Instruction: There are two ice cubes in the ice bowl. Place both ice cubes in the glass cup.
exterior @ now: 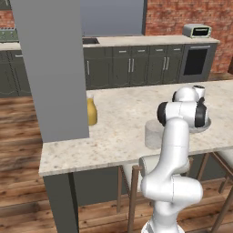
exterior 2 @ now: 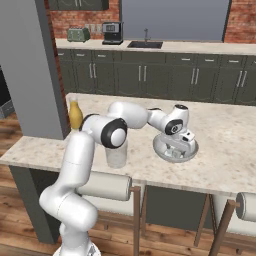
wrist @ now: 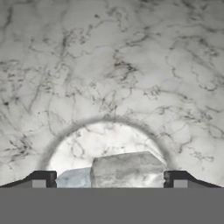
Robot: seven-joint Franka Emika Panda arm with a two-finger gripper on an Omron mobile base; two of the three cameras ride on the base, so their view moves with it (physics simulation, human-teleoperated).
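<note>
**Open gripper down in the ice bowl, over the cubes**

The gripper (exterior 2: 179, 149) reaches down into the ice bowl (exterior 2: 161, 151), which sits on the pale stone counter (exterior 2: 230, 150). In the hand view the two dark fingertips (wrist: 43, 178) stand wide apart at the bottom, one on each side, with nothing pinched between them: the gripper (wrist: 109, 179) is open.

Between those tips lie the ice cubes. The larger, greyish ice cube (wrist: 127, 169) fills most of the gap, and a smaller bluish ice cube (wrist: 73, 178) lies just beside it, touching it on the side of the left-hand tip. Both rest on the pale inner floor of the ice bowl (wrist: 70, 131), whose curved edge arcs above them in that view. Whether either tip touches a cube cannot be told.

The glass cup (exterior 2: 116, 154) stands on the counter near the ice bowl, on the side toward the arm's elbow and close to the counter's front edge; in the left base view the glass cup (exterior: 153, 134) shows partly behind the arm. Nothing can be made out inside it.

A yellow-orange jug (exterior: 92, 110) stands farther from the ice bowl, beyond the glass cup, next to the grey pillar (exterior: 54, 68).
</note>
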